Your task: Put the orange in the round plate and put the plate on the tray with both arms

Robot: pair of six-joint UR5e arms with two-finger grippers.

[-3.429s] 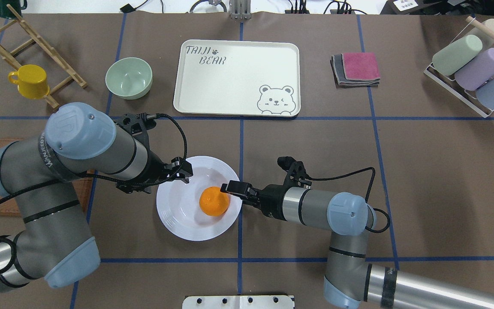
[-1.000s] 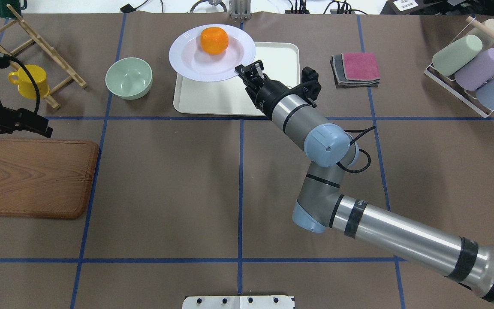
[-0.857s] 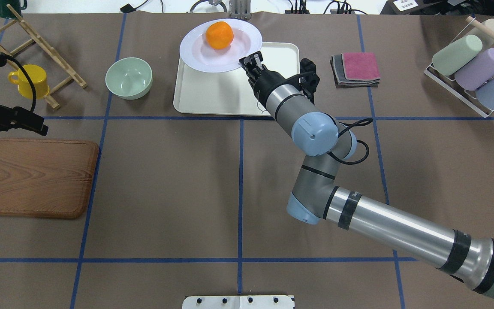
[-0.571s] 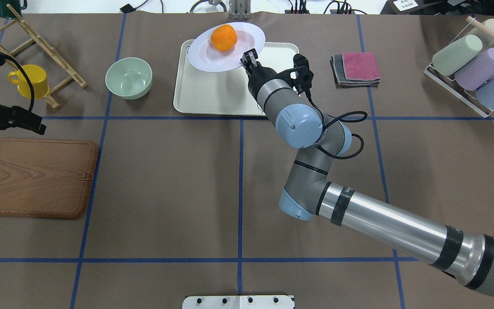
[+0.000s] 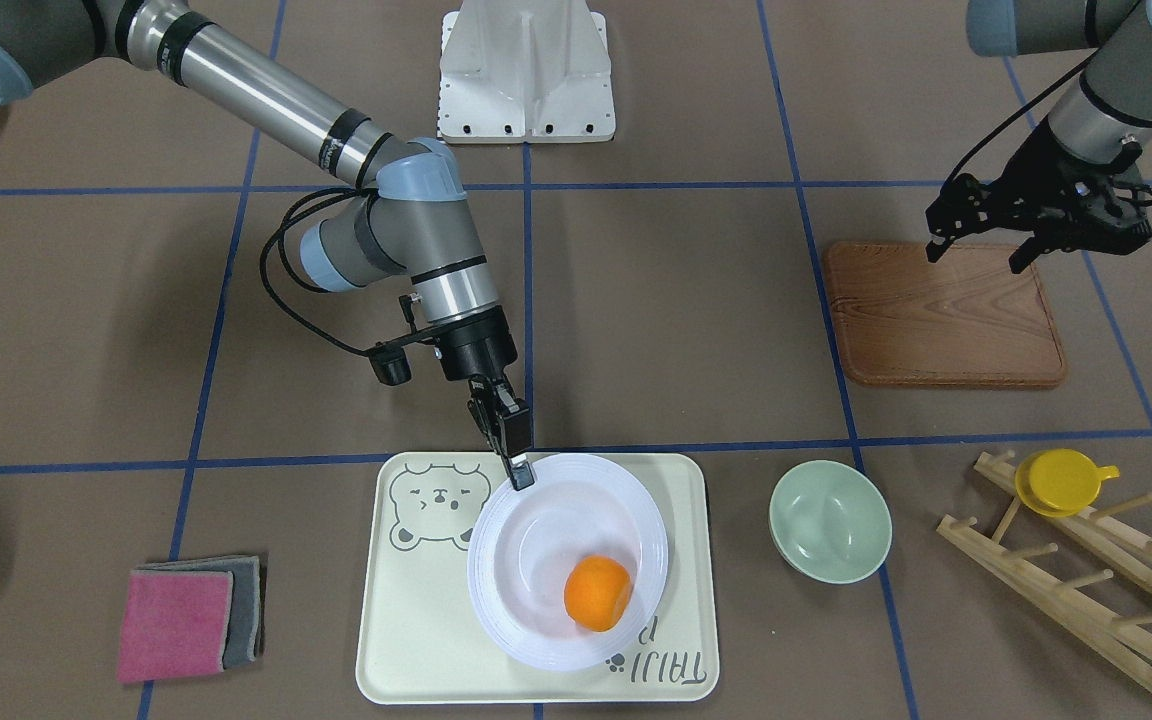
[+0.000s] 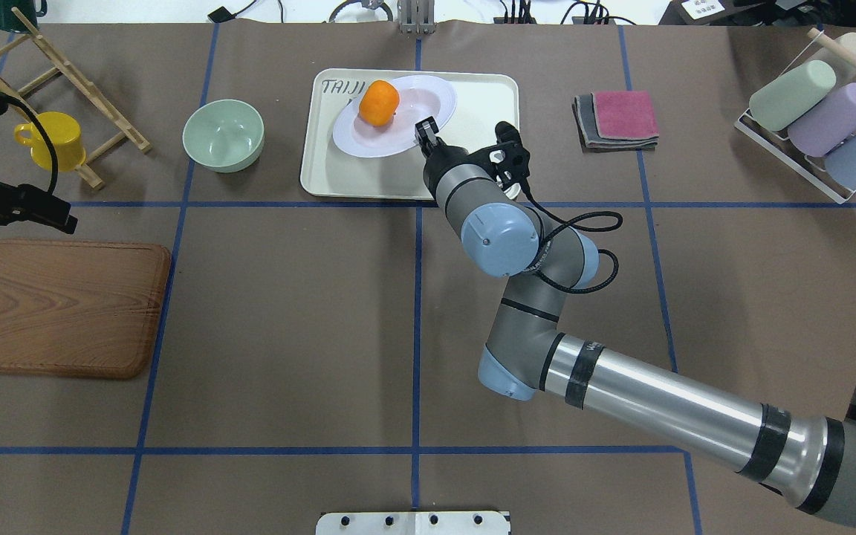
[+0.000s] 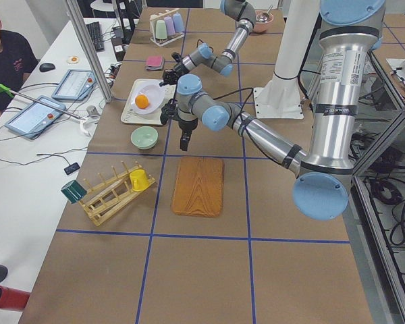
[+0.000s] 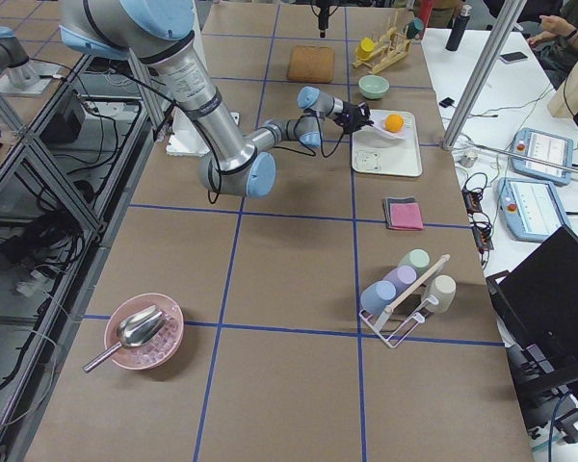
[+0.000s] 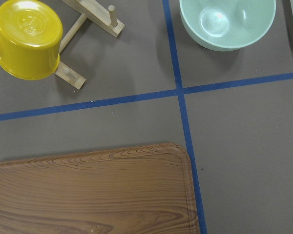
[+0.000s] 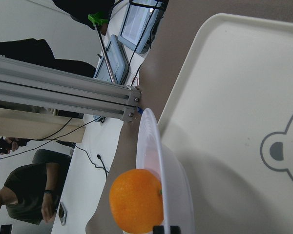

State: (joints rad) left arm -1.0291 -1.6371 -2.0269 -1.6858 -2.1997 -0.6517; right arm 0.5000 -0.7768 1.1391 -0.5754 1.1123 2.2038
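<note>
Brown paper marked with blue tape lines covered the table, and the tray [image 6: 368, 174] lay at its far middle. Over roughly the last second the round plate [image 6: 420, 104] had come down from high above the tray's far edge to a spot low over the tray's centre, so the placing looked nearly finished. The plate was tilted, and the views did not show whether its lower edge touched the tray. The orange [image 6: 378, 102] sat inside the plate's well, on the side away from the robot. The right gripper [image 5: 519, 470] was clamped on the plate's rim at the edge nearest the robot. Its arm stretched forward across the table with the wrist angled down toward the tray. The left gripper [image 5: 1021, 240] hung well away from the tray, above a corner of the wooden board [image 6: 64, 308], holding nothing. Its fingers were wide apart. Only one arm carried the plate at this point.
</note>
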